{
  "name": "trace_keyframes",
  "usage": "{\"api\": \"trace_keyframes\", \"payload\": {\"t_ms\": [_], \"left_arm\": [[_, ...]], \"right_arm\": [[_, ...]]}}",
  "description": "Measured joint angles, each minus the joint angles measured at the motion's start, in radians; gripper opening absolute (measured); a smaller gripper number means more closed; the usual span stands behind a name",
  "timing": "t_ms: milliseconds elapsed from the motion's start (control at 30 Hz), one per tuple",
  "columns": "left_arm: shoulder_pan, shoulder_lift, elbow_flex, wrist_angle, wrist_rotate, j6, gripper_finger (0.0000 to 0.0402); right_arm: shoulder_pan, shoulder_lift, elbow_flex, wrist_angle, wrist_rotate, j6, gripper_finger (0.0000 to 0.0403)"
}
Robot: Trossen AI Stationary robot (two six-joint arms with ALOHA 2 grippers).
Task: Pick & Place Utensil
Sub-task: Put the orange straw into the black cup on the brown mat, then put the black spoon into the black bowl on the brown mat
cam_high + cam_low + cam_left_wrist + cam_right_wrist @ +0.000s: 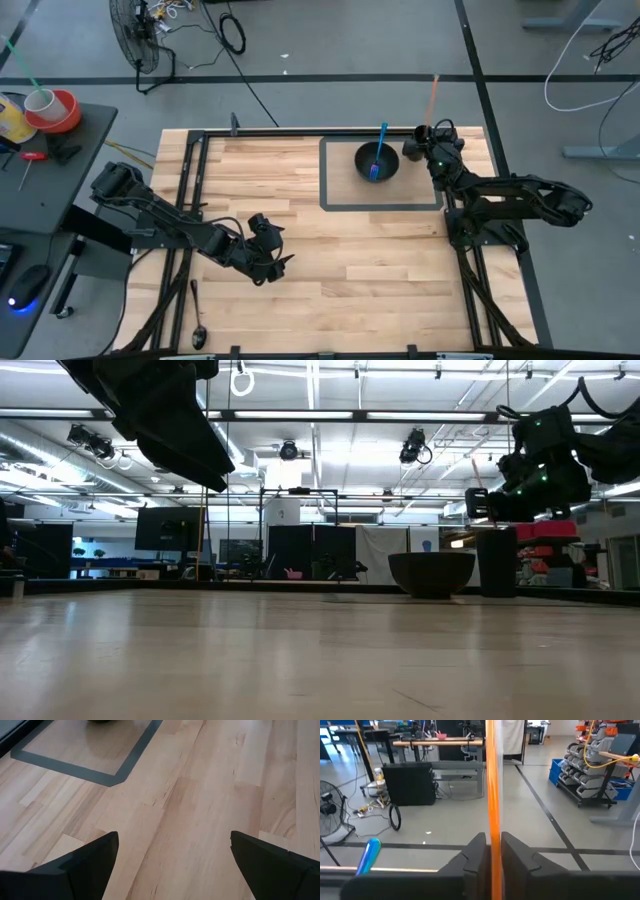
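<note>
At the far right corner of the wooden table [340,260], the right end effector [428,135] is hovering just beside the black bowl [377,160], with its two fingers closed tight on an orange utensil [433,95]. The utensil's handle is sticking out past the table's far edge in the high view, and in the right wrist view the orange shaft [493,780] is running straight up between the pinching fingers [475,857]; its working end is hidden, so what kind of utensil it is cannot be told. The bowl is sitting on a mat with a dark grey border on the table top, and a blue utensil [380,148] is leaning in it, its handle pointing toward the far edge. The tip of that blue handle [368,854] is also showing in the right wrist view. In the low view the bowl [431,573] is standing on the table with the right end effector [535,465] raised above and beside it.

The left end effector [268,255] is waiting over the bare wood near the middle of the table, well apart from the bowl, its fingers [87,862] spread wide and holding nothing. A dark spoon [197,315] is lying at the near left edge of the table.
</note>
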Motion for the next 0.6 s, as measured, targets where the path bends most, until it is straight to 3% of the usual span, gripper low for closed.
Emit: {"api": "trace_keyframes", "payload": {"t_ms": [333, 600], "left_arm": [[0.0, 0.0, 0.0, -0.001, 0.003, 0.0, 0.0387], [0.0, 0.0, 0.0, -0.001, 0.003, 0.002, 0.0387]], "right_arm": [[0.006, -0.02, 0.0, -0.017, -0.02, -0.016, 0.0138], [0.102, -0.164, 0.0, -0.015, 0.016, -0.156, 0.0196]]}}
